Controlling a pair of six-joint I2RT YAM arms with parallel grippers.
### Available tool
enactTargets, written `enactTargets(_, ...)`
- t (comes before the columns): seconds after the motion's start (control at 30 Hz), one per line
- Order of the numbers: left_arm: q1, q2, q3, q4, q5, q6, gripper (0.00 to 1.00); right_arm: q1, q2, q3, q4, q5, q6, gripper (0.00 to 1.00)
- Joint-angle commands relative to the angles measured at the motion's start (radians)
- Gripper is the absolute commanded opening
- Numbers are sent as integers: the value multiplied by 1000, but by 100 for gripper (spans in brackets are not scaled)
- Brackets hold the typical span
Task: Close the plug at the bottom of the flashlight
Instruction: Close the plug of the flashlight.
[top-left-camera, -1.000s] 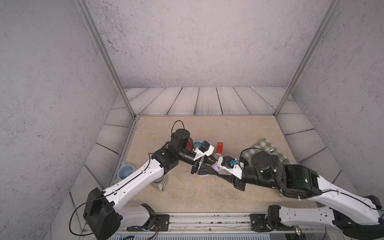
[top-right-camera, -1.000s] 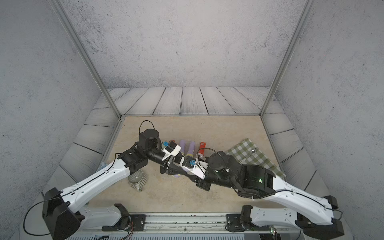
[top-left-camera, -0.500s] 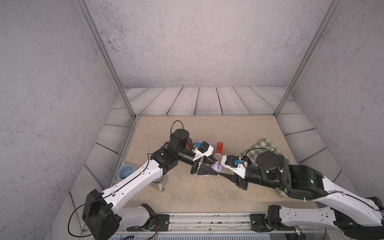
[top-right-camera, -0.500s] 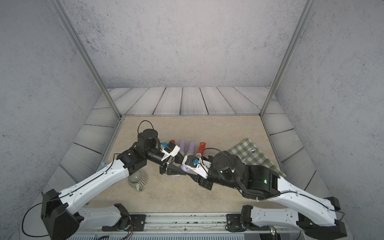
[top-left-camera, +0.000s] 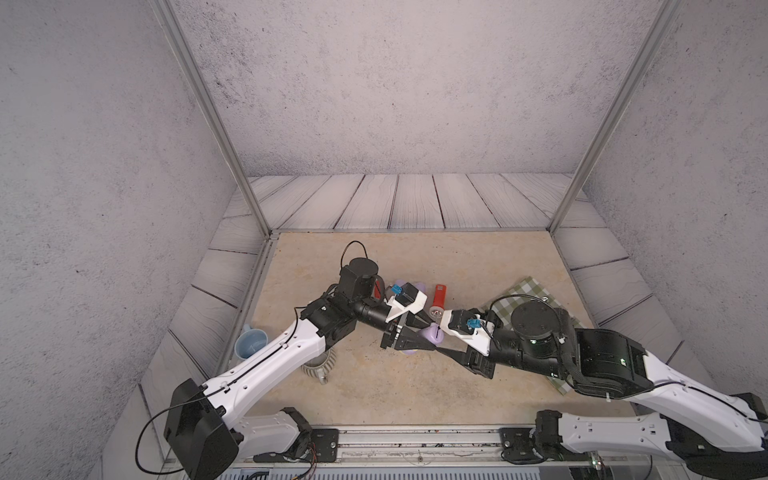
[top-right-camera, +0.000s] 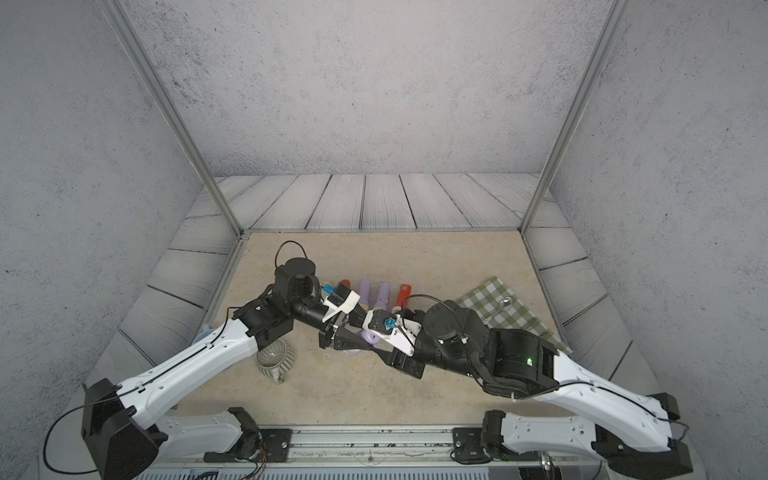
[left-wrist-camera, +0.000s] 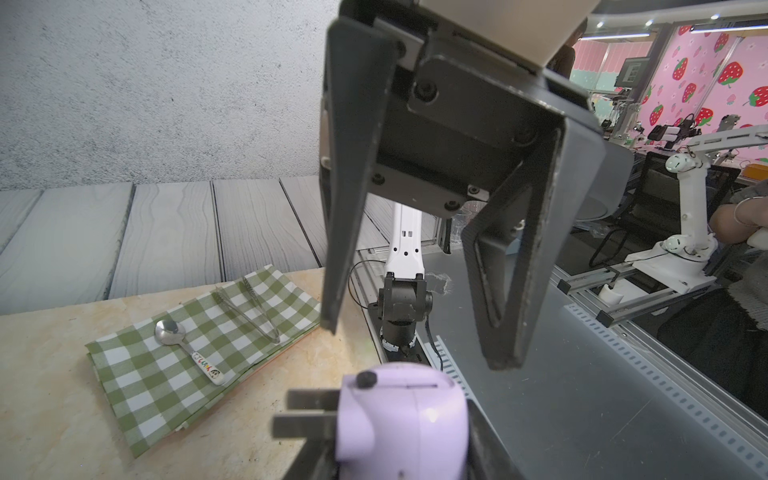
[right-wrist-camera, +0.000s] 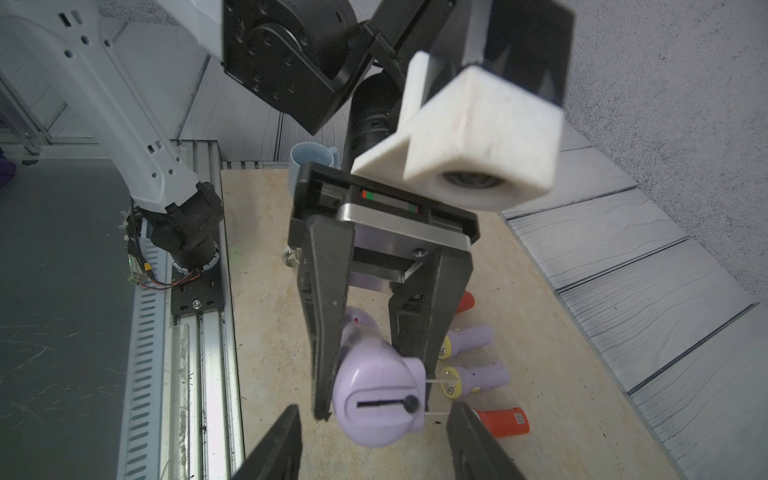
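Two prongs (left-wrist-camera: 311, 400) protrude from the purple flashlight (left-wrist-camera: 399, 424) clamped in my left pincer (right-wrist-camera: 372, 386); my right pincer (left-wrist-camera: 415, 347), jaws apart, should push them squarely flush.

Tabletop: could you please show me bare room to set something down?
Free: far strip between flashlight row and back planks; near strip between ribbed cup and front rail. Crowded: centre, around the held flashlight; checked cloth fills the right.
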Motion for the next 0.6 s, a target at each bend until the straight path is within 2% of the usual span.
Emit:
enactTargets(0.0, 5, -15, 24, 9, 24, 8, 0, 5, 7, -13, 31, -18, 9, 57)
enactTargets(0.1, 4, -18, 24, 8, 25, 11, 0, 4, 13, -21, 44, -15, 10, 53)
enactTargets(0.37, 4, -24, 22, 7, 33, 16, 0, 4, 32, -22, 52, -10, 13, 52)
enactTargets(0.57, 4, -25, 23, 6, 35, 16, 0, 5, 39, -25, 55, -20, 16, 46)
